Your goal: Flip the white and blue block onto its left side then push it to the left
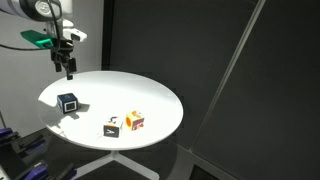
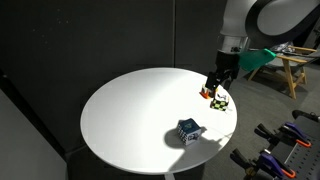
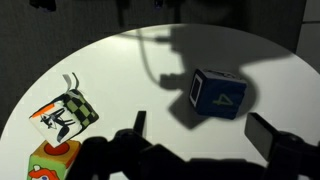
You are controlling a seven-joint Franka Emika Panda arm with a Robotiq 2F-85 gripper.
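Observation:
The white and blue block point(image 1: 68, 102) sits on the round white table point(image 1: 150, 95), seen in both exterior views point(image 2: 189, 130). In the wrist view it point(image 3: 218, 94) shows a dark blue face with a pale 4 and a blue side with a white outline. My gripper point(image 1: 69, 66) hangs open and empty above the table, well above the block; it also shows in an exterior view point(image 2: 214, 85). In the wrist view its fingers point(image 3: 205, 132) stand apart, with the block just beyond them.
A black cube with a white mark point(image 1: 111, 127) and an orange, yellow and red cube point(image 1: 134, 121) sit side by side near the table edge; both show in the wrist view point(image 3: 66, 112) point(image 3: 50, 160). Dark wall panels surround the table.

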